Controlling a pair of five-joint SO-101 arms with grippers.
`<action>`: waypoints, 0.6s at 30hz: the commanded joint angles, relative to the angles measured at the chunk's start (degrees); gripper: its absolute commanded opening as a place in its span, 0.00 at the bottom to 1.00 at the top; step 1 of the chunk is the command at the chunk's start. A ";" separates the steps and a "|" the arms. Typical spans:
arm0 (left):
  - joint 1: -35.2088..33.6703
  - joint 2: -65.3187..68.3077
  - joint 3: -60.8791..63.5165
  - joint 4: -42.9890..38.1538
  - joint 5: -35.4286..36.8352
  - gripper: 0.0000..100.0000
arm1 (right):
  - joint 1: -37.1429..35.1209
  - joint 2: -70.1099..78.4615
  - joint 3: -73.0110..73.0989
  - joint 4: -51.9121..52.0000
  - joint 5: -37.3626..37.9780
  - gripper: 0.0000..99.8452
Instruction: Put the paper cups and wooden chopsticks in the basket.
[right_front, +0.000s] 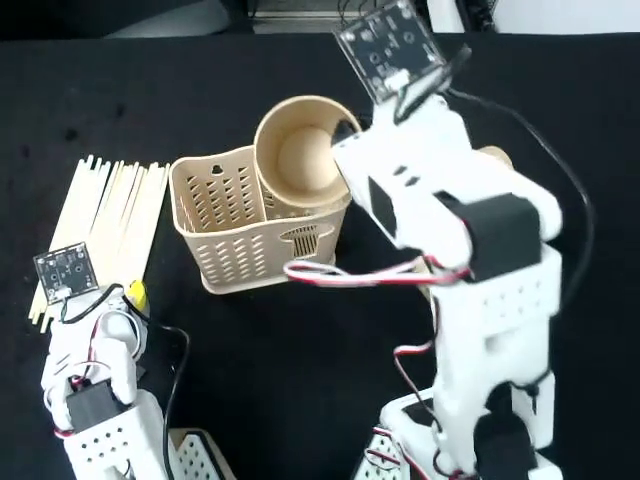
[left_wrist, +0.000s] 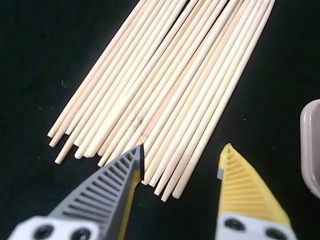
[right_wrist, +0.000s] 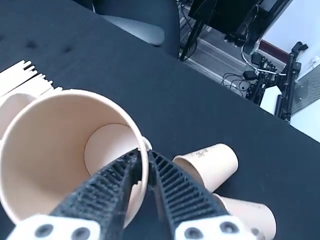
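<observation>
The paper cup (right_front: 300, 155) hangs tipped over one end of the basket (right_front: 235, 240) — its rim pinched between the right gripper's (right_wrist: 144, 154) closed fingers. The wooden chopsticks (left_wrist: 165, 90) lie on the table (right_front: 250, 380) beside the basket, long axes running away from the left gripper (left_wrist: 182, 150) — fingers open over their near ends.
</observation>
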 joint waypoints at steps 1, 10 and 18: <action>0.66 -0.53 0.40 -1.23 -0.35 0.25 | -0.79 2.59 -2.15 -3.87 -0.62 0.01; 0.66 -0.53 0.40 -1.32 -0.35 0.25 | -0.88 7.60 -2.59 -2.02 -0.62 0.01; 0.66 -0.53 0.48 -1.32 -0.35 0.25 | -1.32 7.87 -1.71 -0.35 -0.53 0.01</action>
